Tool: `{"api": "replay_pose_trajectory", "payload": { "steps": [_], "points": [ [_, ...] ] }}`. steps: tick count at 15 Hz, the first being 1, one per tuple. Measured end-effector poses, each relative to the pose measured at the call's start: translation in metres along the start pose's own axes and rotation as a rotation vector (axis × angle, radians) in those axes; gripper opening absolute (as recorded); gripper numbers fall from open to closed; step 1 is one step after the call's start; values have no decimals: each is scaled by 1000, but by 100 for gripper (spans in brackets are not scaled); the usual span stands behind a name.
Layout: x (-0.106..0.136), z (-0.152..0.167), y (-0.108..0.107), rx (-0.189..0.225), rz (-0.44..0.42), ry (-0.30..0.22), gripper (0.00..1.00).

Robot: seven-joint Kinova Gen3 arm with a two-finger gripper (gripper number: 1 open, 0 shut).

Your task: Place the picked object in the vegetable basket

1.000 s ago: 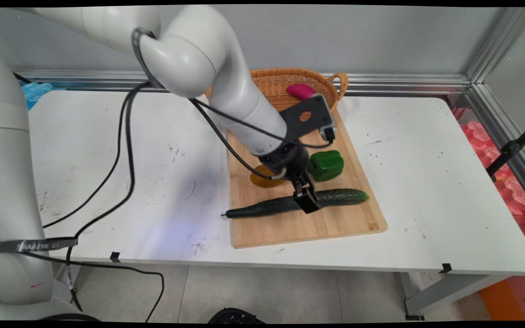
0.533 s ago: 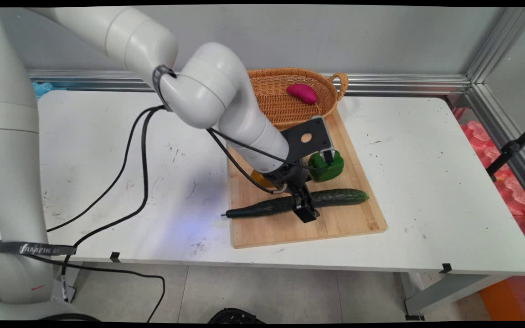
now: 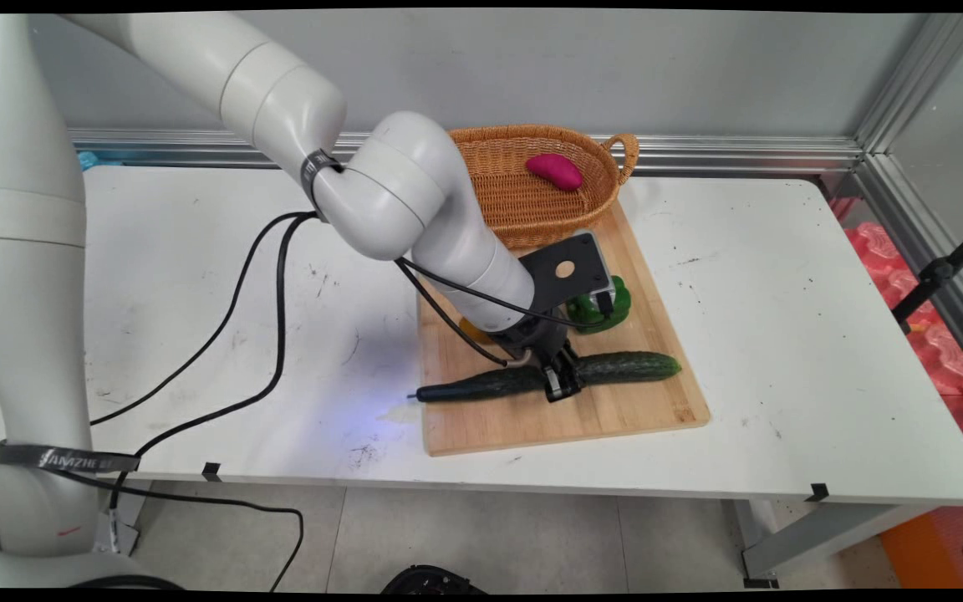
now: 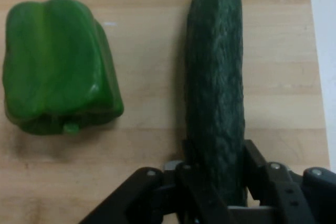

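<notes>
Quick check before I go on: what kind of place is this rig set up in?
Most likely a lab test cell staged as a kitchen counter: a scuffed white table fenced by aluminium framing, with a wooden cutting board, a long dark green cucumber, a green bell pepper and a woven wicker basket.

There is one cucumber [image 3: 615, 368], one green bell pepper [image 4: 58, 66], and one pink object [image 3: 555, 170], which lies in the one wicker basket [image 3: 523, 209]. One orange item [image 3: 471, 324] shows only partly behind the arm. One wooden cutting board [image 3: 615, 410] lies on one white table [image 3: 782, 334].
</notes>
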State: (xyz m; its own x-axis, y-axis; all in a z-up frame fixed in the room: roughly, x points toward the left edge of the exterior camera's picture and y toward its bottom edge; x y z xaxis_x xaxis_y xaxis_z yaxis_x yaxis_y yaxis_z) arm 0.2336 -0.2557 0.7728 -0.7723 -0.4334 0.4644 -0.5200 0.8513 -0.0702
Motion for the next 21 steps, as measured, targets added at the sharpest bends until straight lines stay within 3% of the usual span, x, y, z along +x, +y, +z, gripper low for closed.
{"api": "replay_pose_trajectory", "payload": {
  "steps": [6, 12, 16, 21],
  "points": [
    [24, -16, -3, -17, -14, 29, 0],
    [70, -46, -30, 4, -7, 98, 0],
    [94, -64, -69, 67, -13, 143, 0],
    [100, -75, -131, 179, 1, 169, 0]
  ]
}}
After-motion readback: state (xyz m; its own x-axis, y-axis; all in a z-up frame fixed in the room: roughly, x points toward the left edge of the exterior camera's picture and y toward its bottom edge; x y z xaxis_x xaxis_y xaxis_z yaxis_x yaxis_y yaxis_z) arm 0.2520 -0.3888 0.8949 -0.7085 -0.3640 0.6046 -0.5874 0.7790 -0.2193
